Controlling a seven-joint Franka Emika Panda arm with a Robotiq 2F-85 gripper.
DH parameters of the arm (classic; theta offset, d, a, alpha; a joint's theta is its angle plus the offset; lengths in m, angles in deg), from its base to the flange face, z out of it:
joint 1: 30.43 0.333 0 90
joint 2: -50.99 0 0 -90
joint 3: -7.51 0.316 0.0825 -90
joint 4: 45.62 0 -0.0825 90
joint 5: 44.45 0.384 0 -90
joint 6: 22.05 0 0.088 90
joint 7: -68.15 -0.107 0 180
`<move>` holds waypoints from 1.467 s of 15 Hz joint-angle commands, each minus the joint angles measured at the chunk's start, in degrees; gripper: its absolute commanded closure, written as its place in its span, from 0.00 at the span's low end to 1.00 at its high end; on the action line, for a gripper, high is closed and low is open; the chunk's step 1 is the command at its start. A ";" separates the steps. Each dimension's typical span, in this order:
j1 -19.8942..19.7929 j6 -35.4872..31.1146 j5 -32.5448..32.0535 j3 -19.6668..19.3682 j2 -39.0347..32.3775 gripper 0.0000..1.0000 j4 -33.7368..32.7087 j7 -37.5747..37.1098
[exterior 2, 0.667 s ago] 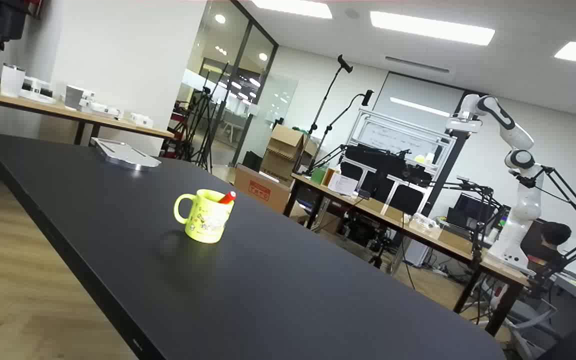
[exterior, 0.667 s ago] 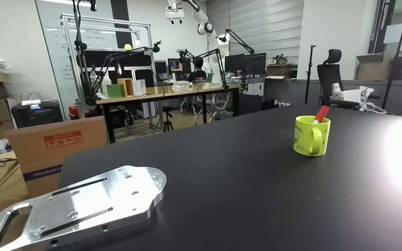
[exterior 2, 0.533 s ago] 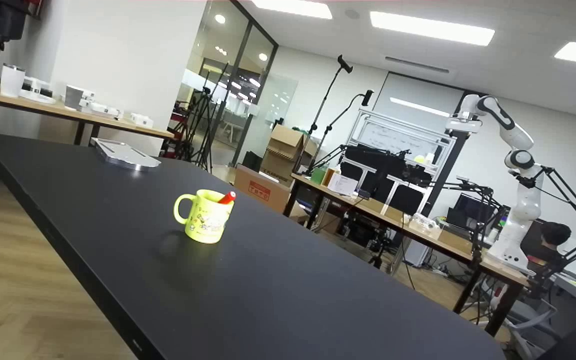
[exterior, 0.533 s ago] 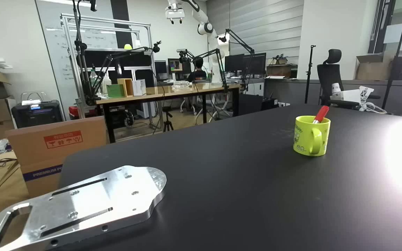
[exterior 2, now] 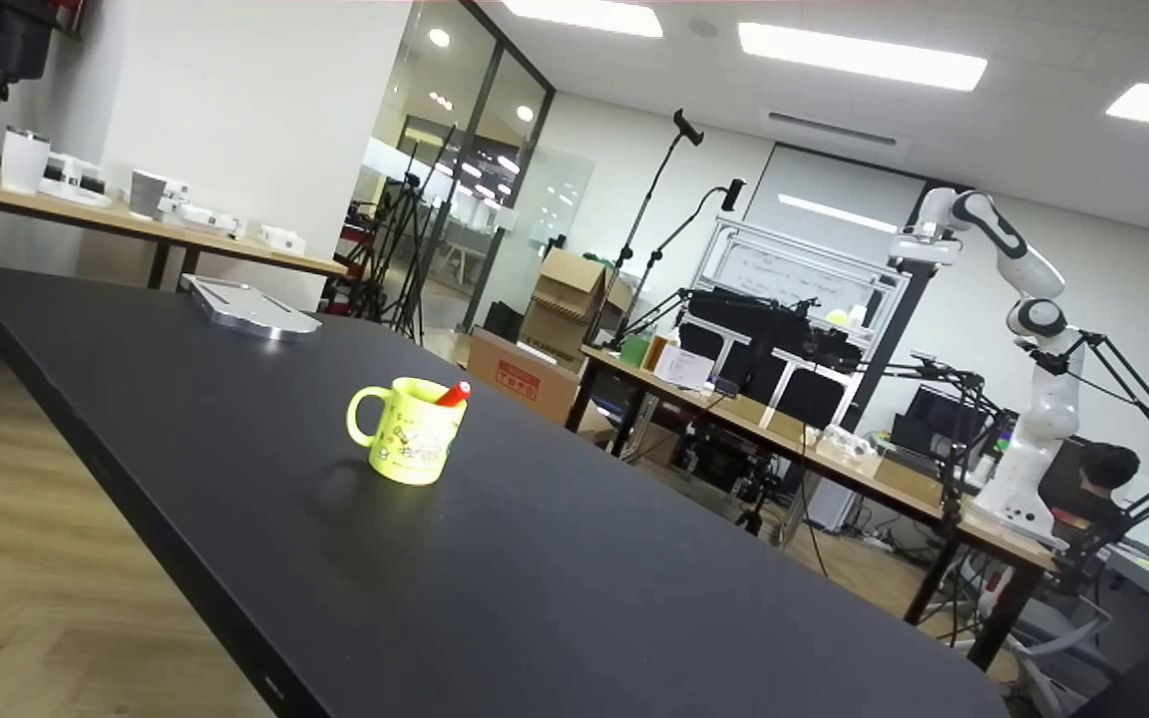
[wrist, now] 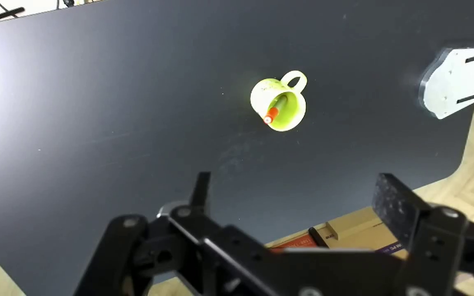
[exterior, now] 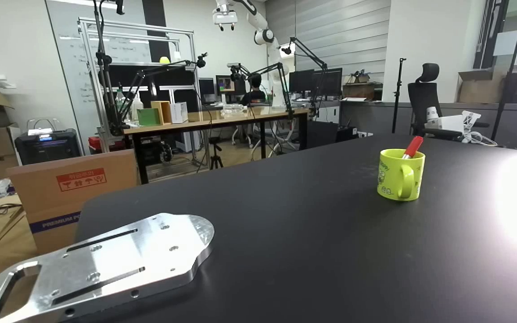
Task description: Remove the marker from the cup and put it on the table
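Observation:
A lime yellow-green cup (exterior: 388, 179) with a handle stands upright on the black table (exterior: 285, 224); both exterior views show it (exterior 2: 407, 444). A red marker (exterior: 414, 146) leans inside it, its red end above the rim, its lower part hidden by the cup wall; this end also shows in an exterior view (exterior 2: 454, 394). In the wrist view the marker (wrist: 273, 113) lies against the inside of the cup (wrist: 263, 93), far ahead of the fingertips. My gripper (wrist: 294, 176) is wide open and empty, well above the table (wrist: 138, 102). No part of it is clearly visible in the exterior views.
A silver metal plate (exterior: 151, 255) lies near the table's end, away from the cup; it is at the right edge of the wrist view (wrist: 459, 82). A cardboard box (exterior: 79, 193) stands beside the table. A white robot arm (exterior 2: 1038, 319) stands at a distant wooden workbench.

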 commanded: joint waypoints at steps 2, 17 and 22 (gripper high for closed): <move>-0.59 -6.71 5.70 1.54 -4.42 0.00 0.41 -0.16; -1.83 -32.08 20.00 13.37 -35.28 0.00 3.54 0.52; -4.81 -33.72 25.98 15.71 -38.79 0.00 4.10 2.98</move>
